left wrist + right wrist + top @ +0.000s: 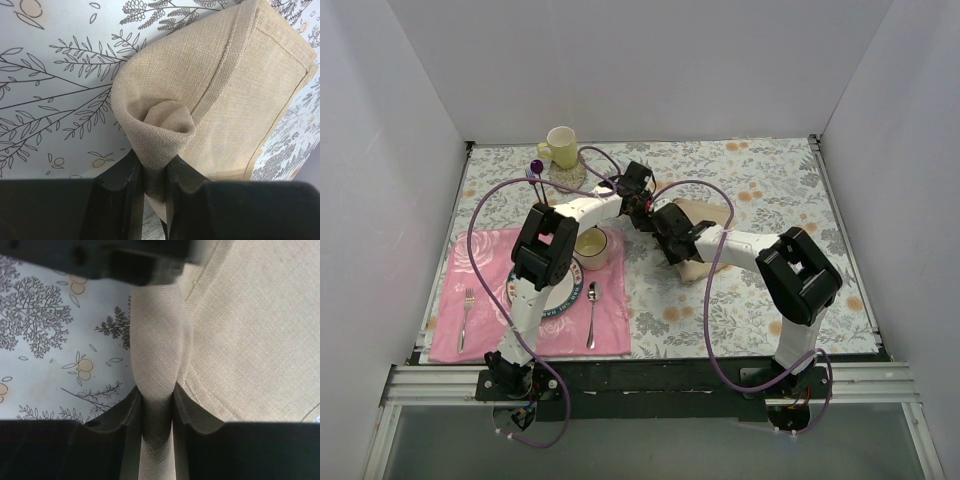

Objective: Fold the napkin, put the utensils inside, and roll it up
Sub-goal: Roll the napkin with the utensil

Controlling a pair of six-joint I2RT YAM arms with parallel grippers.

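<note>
Two pieces of cutlery lie at the left on the pink placemat (610, 338): a fork (467, 305) near its left edge and a spoon (593, 300) just right of the plate (565, 296). Toward the middle of the tabletop (770, 300), the left tool (152, 167) has its jaws nearly closed, pinching a curled-up corner of the beige napkin (235, 90). Just to its right, the right tool (156, 400) clamps another raised fold of the same cloth, the rest lying on the tabletop.
</note>
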